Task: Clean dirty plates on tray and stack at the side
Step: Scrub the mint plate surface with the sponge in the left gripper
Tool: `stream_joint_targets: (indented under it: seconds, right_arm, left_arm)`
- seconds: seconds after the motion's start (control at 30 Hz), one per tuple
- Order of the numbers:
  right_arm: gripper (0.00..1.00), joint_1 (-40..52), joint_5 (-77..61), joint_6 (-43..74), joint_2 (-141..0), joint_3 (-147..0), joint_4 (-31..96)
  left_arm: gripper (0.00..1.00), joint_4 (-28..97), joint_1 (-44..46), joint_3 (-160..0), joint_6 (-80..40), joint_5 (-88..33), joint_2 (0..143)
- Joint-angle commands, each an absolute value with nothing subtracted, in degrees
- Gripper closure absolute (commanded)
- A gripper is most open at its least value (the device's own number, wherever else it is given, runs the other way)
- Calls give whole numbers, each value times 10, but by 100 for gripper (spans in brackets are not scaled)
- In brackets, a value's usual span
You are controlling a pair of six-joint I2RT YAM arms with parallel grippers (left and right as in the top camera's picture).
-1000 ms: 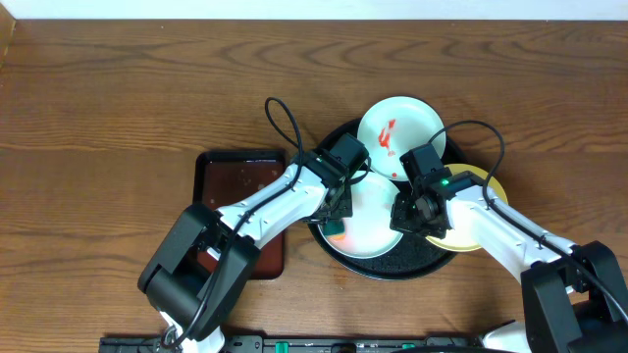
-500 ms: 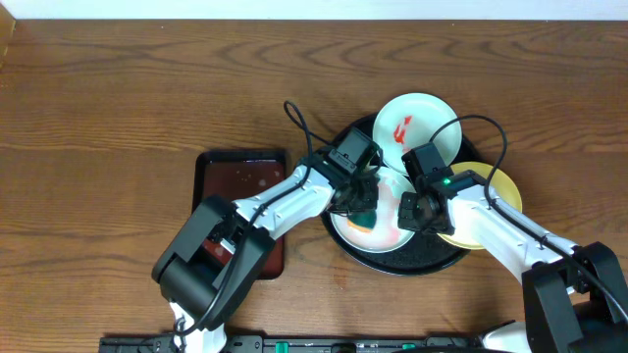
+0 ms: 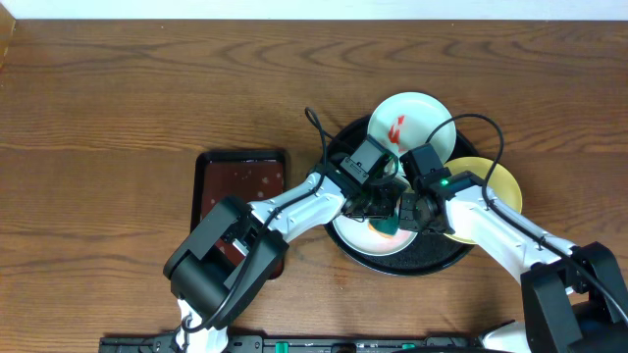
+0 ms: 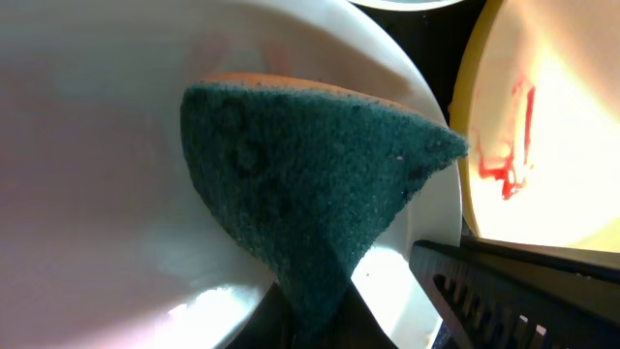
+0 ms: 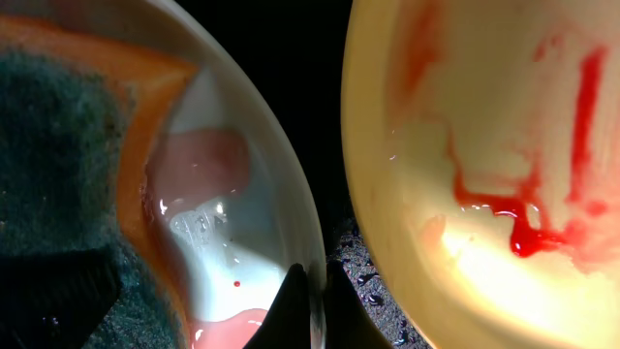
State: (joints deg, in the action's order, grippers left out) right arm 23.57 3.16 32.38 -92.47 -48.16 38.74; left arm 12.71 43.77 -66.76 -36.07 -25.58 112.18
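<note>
Firmly press the sponge (image 4: 310, 194), orange face down, against the middle plate (image 4: 97, 194) and sweep in overlapping circles from centre to rim, chasing the pink watery film (image 5: 199, 165) off the glaze. Work with the left claw (image 4: 315, 325) pinched tight on the sponge, as now. Brace with the right claw (image 5: 312, 301), nipped together on that plate's edge, to stop any spinning or sliding over the wet black tray (image 3: 432, 263). Steer clear of the yellow plate (image 5: 484, 145) just beside.

Look next at the plates themselves. Find all three on or over the tray:
- the middle one pale, glossy and probably largely wiped, with faint pink smears and water beads
- the yellow one overhanging the tray's right rim, streaked with bright red sauce
- the far white plate (image 3: 417, 123) reaching over the tray's back rim, marked by a red squiggle

Judge two as not yet cleaned, and none stacked at the side.
</note>
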Motion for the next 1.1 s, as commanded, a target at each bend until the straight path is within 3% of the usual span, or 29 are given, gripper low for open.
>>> stream_joint_targets:
  seconds: [0.0,0.23,0.5,0.7,0.9,1.07]
  right_arm:
    - [99,253,11,306,-933,-474,392]
    - [99,253,11,306,-933,-474,392]
    - [99,253,11,306,-933,-474,394]
    - [99,253,15,306,-933,-474,394]
    - [99,253,15,303,-933,-474,393]
    - [99,253,15,291,-933,-474,390]
  left_arm:
    - [92,154,441,-662,-356,-276,1154]
    - [92,222,441,-662,-347,-272,1154]
    - [93,380,406,-681,-361,-125,1152]
    - [92,482,359,-741,-360,-93,1152]
    - [92,449,361,-742,-361,-103,1155]
    - [93,371,400,-735,-363,-185,1158]
